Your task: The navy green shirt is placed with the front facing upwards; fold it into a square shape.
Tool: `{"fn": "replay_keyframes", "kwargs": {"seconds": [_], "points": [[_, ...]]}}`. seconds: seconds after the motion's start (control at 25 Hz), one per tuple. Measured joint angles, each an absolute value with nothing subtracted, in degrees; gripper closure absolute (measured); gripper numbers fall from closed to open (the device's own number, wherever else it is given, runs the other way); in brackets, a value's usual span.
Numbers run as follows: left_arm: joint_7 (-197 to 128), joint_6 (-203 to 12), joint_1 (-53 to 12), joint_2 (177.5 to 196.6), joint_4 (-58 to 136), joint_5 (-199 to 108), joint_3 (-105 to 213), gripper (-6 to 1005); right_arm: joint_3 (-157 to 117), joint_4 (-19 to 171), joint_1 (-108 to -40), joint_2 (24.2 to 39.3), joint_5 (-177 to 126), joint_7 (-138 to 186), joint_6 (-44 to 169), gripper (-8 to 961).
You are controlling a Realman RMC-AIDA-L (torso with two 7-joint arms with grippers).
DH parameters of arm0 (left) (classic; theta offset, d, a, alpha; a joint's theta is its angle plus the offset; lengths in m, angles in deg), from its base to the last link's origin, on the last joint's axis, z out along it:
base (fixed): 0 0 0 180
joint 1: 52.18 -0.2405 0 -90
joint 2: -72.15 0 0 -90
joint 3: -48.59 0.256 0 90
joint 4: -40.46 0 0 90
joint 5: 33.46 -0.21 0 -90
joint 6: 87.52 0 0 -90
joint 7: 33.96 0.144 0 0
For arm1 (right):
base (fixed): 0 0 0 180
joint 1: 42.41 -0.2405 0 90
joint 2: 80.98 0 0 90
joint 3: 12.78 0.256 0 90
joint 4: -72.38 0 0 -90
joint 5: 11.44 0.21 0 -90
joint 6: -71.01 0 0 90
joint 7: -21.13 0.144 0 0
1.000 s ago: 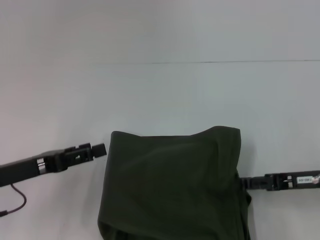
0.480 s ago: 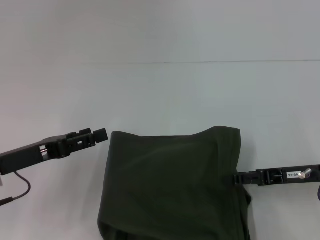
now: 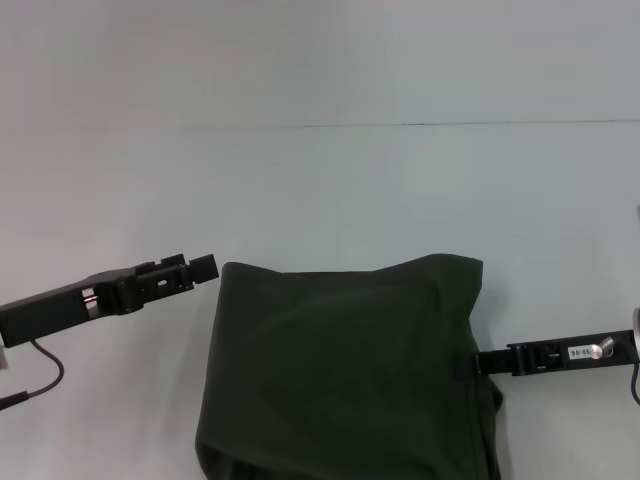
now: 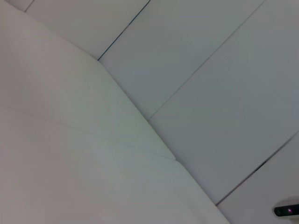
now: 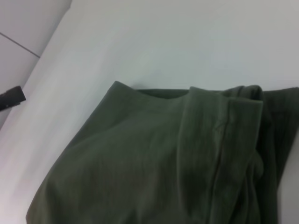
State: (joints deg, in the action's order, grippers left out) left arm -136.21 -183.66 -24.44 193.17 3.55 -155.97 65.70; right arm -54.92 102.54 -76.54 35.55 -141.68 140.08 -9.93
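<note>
Folding looks near its end: navy green shirt lies as a compact bundle, plain side up, at the near edge of the white table. Left gripper hangs just beside its far left corner, holding nothing. Right gripper touches the right edge; grip state not discernible. Next: square up the lumpy right hem. Nothing else obstructs

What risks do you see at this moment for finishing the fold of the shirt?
The right gripper sits at the navy green shirt's right edge, where the layers bunch; pulling away could drag the fold open. The left gripper hovers beside the far left corner and might nudge it. The near edge looks loose and uneven.
</note>
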Motion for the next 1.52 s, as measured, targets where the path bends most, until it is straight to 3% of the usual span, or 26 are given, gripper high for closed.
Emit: {"fn": "replay_keyframes", "kwargs": {"seconds": [0.24,0.44,0.64,1.52], "points": [[-136.0,-183.7,-24.5,193.17,3.6,-156.0,65.7,40,-54.9,102.2,-77.0,35.51,-141.8,140.1,-10.0,596],[-135.9,-183.7,-24.7,193.17,3.6,-156.0,65.7,40,-54.4,102.4,-76.8,34.75,-141.4,140.2,-10.4,801],[-135.8,-183.7,-24.8,193.17,3.6,-156.0,65.9,41,-54.0,102.6,-76.5,33.91,-141.3,140.9,-10.5,883],[-135.6,-183.9,-24.5,193.17,4.5,-156.0,66.1,42,-50.8,102.4,-77.8,32.65,-141.5,142.5,-7.0,871]]}}
